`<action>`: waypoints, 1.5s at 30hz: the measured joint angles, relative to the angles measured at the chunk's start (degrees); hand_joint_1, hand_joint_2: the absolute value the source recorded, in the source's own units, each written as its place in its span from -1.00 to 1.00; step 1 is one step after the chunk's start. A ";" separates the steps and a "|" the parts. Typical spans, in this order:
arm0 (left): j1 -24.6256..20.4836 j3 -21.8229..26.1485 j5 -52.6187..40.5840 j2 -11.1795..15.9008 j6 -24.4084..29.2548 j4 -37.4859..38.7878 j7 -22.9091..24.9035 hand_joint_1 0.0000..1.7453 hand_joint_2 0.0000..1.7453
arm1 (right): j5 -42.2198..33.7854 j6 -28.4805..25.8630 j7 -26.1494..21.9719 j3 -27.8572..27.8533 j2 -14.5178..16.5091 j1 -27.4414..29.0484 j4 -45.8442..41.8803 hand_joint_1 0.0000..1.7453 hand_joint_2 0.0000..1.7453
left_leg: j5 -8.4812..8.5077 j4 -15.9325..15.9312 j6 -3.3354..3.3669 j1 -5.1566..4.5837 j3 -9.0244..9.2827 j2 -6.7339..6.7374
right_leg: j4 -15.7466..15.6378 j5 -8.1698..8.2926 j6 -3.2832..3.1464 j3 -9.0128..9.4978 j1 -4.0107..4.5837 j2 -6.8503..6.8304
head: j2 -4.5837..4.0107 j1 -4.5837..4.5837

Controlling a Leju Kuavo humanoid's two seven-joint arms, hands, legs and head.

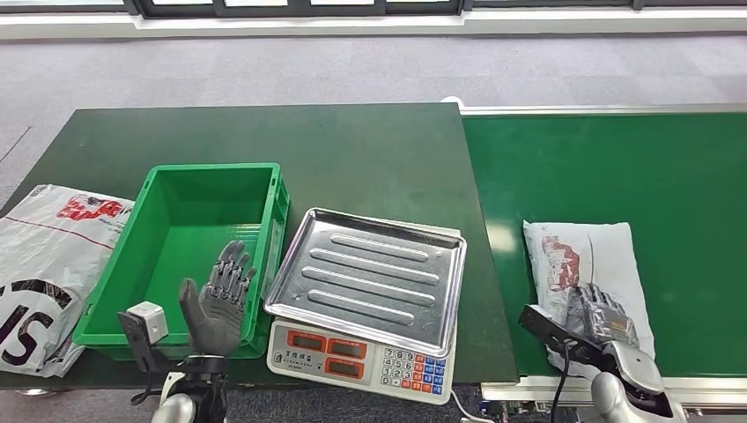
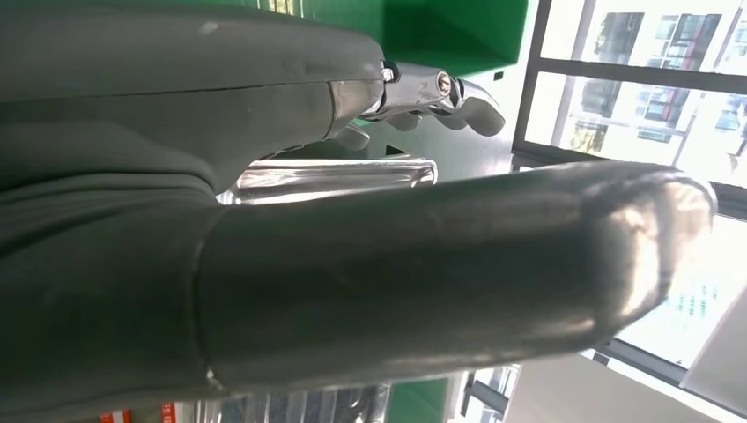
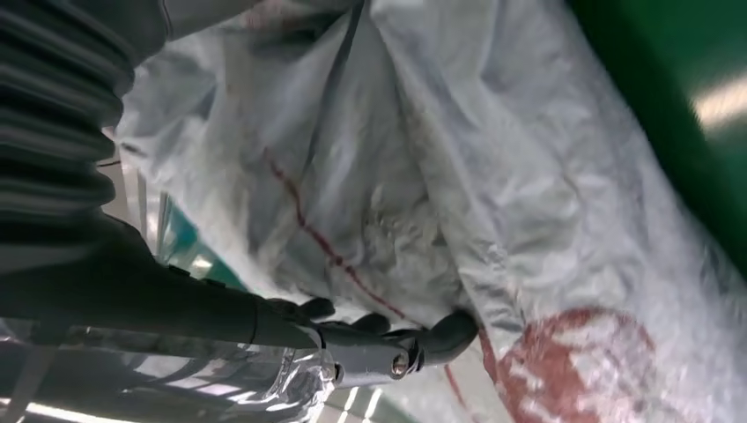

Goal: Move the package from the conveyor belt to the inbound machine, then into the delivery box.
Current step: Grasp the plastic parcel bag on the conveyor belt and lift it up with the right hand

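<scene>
Left hand (image 1: 218, 304) up over the near right corner of the green delivery box (image 1: 167, 256), palm raised, fingers spread, holding nothing. Off past the box's left wall, a second printed bag (image 1: 44, 264) lies cut off by the frame edge. Right of the box, the inbound machine (image 1: 366, 295) sits with its steel tray bare, keypad toward me, touching or nearly touching the box wall. Dark table stretches beyond both. Further right, the conveyor belt (image 1: 617, 167) runs wide and green, and the package (image 1: 586, 273) lies near its front edge. My right hand (image 1: 603, 317) rests on the package's near end, fingers (image 3: 440, 339) pressing into the crumpled plastic; whether they grip it, I can't tell.
</scene>
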 joint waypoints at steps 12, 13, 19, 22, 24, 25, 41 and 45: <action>-1.14 -0.01 0.44 0.24 1.21 1.51 1.47 -1.00 -1.00 | 2.52 1.87 -1.94 5.13 0.41 2.60 -1.21 1.00 1.00 | -0.11 0.01 0.07 0.01 0.53 0.09 | -0.02 -0.08 0.02 0.53 0.02 0.02 | 0.00 -0.01; -1.14 -0.01 0.45 0.25 1.22 1.54 1.47 -1.00 -1.00 | 2.52 1.89 -1.86 5.35 0.41 2.61 -1.45 1.00 1.00 | -0.11 0.01 0.08 0.01 0.56 0.08 | -0.02 -0.08 0.02 0.57 0.02 0.03 | 0.00 -0.01; -1.12 -0.01 0.41 0.26 1.26 1.68 1.54 -1.00 -1.00 | 2.63 1.75 -1.37 6.39 0.69 2.85 -2.34 1.00 1.00 | -0.11 0.01 0.08 0.01 0.60 0.00 | -0.02 -0.09 0.02 0.65 0.02 0.00 | 0.00 -0.01; -1.01 -0.01 0.25 0.25 1.50 1.60 1.54 -1.00 -1.00 | 3.25 -0.40 -1.46 6.53 1.12 3.01 -2.49 1.00 1.00 | -0.11 0.00 0.07 0.01 0.46 -0.02 | -0.02 -0.10 0.01 0.64 0.02 -0.03 | 0.00 -0.01; -0.84 -0.01 0.08 0.25 1.59 1.32 1.53 -1.00 -1.00 | 3.79 -2.16 -1.45 6.54 1.45 2.98 -2.65 1.00 1.00 | -0.14 0.00 0.07 0.01 0.25 -0.02 | -0.02 -0.14 0.00 0.64 0.02 -0.03 | 0.00 -0.01; -0.74 -0.01 0.01 0.25 1.60 1.16 1.53 -1.00 -1.00 | 4.02 -2.66 -1.40 6.54 1.59 2.95 -2.75 1.00 1.00 | -0.15 0.00 0.07 0.01 0.16 -0.02 | -0.02 -0.17 0.01 0.64 0.02 -0.04 | 0.00 -0.01; 2.18 0.13 -1.65 -0.87 2.68 -2.01 0.62 -1.00 -1.00 | 6.62 -30.07 -4.92 1.63 7.43 3.92 -19.75 1.00 1.00 | -0.13 -0.01 0.05 0.00 0.30 -0.10 | 0.00 -0.19 0.02 0.36 0.00 -0.06 | 0.00 0.00; 2.23 0.15 -1.67 -1.17 3.21 -2.03 0.24 -1.00 -1.00 | 3.04 -39.01 -10.36 0.32 8.59 5.67 -24.23 1.00 1.00 | -0.14 0.00 0.06 -0.01 0.28 -0.09 | 0.00 -0.19 0.02 0.34 0.00 -0.07 | 0.00 0.00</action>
